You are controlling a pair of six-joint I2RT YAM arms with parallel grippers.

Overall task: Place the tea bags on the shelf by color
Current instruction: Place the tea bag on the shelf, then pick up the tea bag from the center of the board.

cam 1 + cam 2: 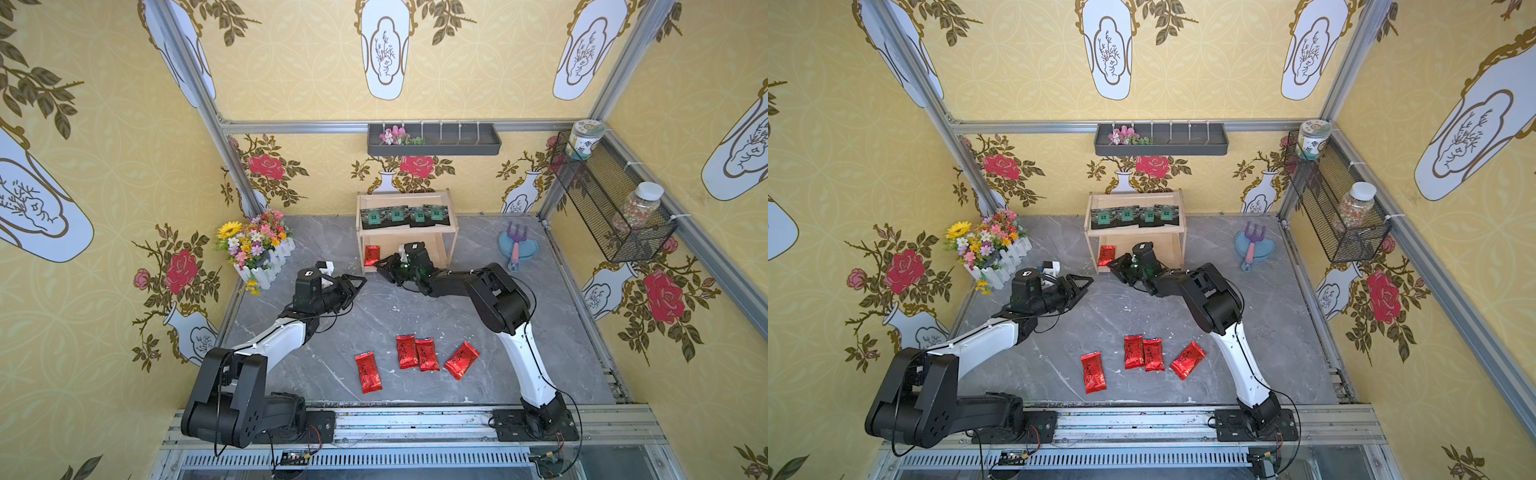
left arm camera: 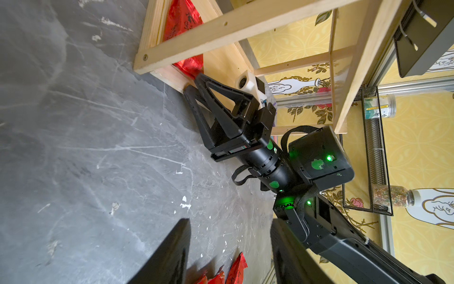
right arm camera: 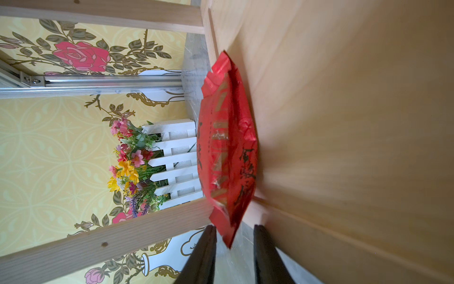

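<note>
The light wooden shelf [image 1: 407, 231] [image 1: 1136, 232] stands at the back of the table. Several black tea bags [image 1: 405, 215] lie in a row on its upper tier. One red tea bag [image 1: 371, 254] [image 3: 228, 147] lies on the lower tier at the left, and a corner of it sticks out over the front rim. My right gripper [image 1: 379, 266] [image 3: 234, 231] is at that rim, open, with the bag's corner between its fingers and a gap on each side. Several red tea bags [image 1: 427, 354] lie on the table near the front. My left gripper [image 1: 360, 286] [image 2: 229, 221] hovers open and empty left of the shelf.
A white fence box of flowers [image 1: 257, 249] stands at the back left. A blue dish with a purple rake [image 1: 517, 249] sits right of the shelf. A dark grey wall tray [image 1: 434, 139] and a black mesh basket [image 1: 611, 199] with jars hang on the walls.
</note>
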